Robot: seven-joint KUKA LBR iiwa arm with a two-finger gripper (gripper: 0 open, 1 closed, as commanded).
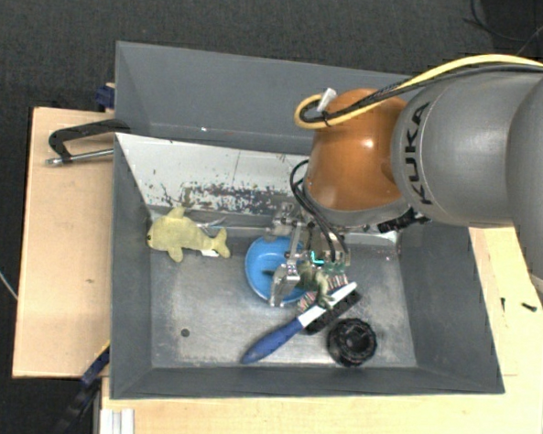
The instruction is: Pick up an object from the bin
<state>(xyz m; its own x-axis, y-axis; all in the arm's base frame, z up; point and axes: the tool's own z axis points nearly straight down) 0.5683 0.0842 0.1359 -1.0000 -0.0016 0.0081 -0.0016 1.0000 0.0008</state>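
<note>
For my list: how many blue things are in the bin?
2: a blue cup mid-bin at the gripper, a blue-handled brush near the front wall. The arm may hide more.

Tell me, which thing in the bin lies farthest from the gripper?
The pale yellow plush toy, alone on the left. The blue cup, blue-handled tool and black cap all lie close to the gripper.

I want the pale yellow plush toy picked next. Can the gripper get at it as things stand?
Probably yes. The pale yellow plush toy lies alone on the floor of the grey metal bin, nothing on it; the gripper hangs over the round blue cup close by.
</note>
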